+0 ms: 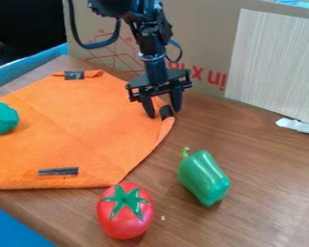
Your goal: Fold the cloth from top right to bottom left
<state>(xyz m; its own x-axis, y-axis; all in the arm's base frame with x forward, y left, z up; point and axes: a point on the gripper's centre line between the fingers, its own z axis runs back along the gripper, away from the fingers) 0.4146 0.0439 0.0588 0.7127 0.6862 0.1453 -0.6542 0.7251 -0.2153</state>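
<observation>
one black gripper [163,114] is hanging over the right corner of one orange cloth [86,116]. its two fingers [148,107] are standing spread, with one of three dark strips [166,112] showing between them. the cloth is lying mostly flat on one wooden table [267,193], its edge curling up beside the gripper. the second strip is resting at the cloth's far edge, the third near its front edge.

three toy items are sitting in the work area: one red tomato [125,211] just beside the cloth's front edge; one green bell pepper [204,177] lying on the table, right of the tomato; one green rounded item [2,118] resting on the cloth at left. one cardboard panel [196,24] is standing behind, with one pale wood-grain board [273,58] in front of it.

the left frame edge is cutting off the cloth and the rounded item, whose exact type is remaining unclear. the fingers are partly covering the cloth's right corner; contact between fingers and cloth is not showing clearly. one white item [299,126] is extending past the right frame edge, its type being indistinct.
</observation>
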